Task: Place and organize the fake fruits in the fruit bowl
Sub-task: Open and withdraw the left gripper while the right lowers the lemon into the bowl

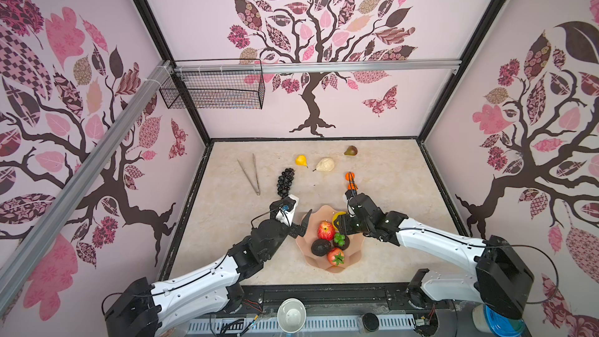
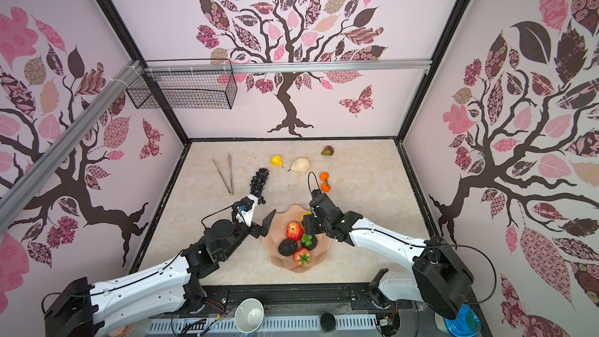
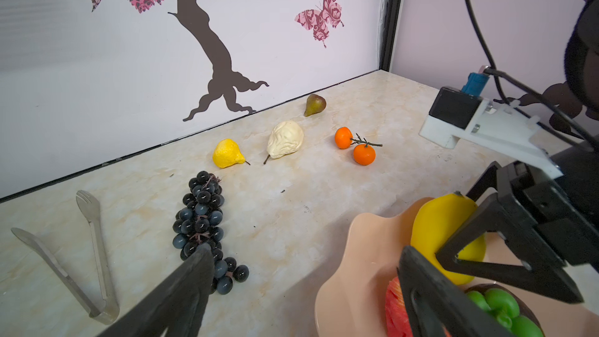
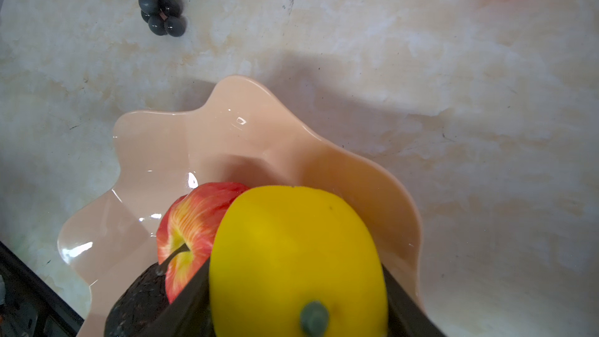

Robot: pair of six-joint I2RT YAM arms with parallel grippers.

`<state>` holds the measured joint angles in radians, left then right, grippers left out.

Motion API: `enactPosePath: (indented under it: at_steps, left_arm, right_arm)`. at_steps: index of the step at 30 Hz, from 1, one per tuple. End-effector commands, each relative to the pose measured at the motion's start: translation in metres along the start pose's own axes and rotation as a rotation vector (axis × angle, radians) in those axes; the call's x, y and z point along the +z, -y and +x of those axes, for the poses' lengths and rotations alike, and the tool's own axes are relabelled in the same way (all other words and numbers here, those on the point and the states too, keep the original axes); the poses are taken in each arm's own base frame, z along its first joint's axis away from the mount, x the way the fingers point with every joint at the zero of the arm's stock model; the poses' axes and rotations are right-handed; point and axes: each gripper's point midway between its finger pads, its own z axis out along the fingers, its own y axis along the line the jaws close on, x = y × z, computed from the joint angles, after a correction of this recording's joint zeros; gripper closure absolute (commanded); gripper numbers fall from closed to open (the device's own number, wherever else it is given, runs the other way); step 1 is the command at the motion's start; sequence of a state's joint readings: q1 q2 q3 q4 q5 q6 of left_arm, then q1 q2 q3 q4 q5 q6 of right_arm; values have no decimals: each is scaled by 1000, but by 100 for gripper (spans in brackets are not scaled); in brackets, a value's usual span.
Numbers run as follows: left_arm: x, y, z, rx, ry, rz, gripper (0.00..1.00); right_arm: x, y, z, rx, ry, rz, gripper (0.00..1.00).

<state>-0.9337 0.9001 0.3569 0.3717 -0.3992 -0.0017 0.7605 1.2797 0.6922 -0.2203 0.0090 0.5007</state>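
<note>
Lemon [image 4: 298,260] fills the right wrist view, stem end toward the lens, clamped across its sides by the right gripper [image 1: 340,223]. That side-on hold leaves its underside free, which suits lowering it. It hangs over the bowl [image 4: 246,131], close beside the apple [image 4: 188,231] and above the bare far part of the dish, probably the gap meant for it. Whether it touches the dish yet I cannot tell.

Avocado [image 1: 321,247], mangosteen [image 1: 341,241] and a red fruit with a green calyx [image 1: 335,256] crowd the bowl's near half.

The left gripper [image 3: 304,251] has its jaws wide apart and empty, hovering between the bowl's rim and the grapes [image 1: 285,183], likely waiting to take them.

Out on the table lie the yellow pear [image 1: 301,161], cream pear [image 1: 324,164], oranges [image 1: 350,180] and a brownish pear [image 1: 350,150]. Tongs [image 1: 249,173] sit apart, unneeded.
</note>
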Motion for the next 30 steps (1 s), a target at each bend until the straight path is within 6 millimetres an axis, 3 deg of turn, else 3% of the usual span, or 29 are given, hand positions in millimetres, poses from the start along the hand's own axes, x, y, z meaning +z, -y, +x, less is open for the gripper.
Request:
enactPosePath:
  at_steps: [1,18,30]
  left_arm:
    - [-1,-4,10,-3,-17,-12,8]
    - [2,-3,14,6,-31,-16,8]
    - [7,-7,17,-6,-51,-39,8]
  right_arm:
    - [7,5,7,6,-22,25,38]
    - [4,9,6,6,-7,44,25]
    - [-18,5,-9,6,59,38,21]
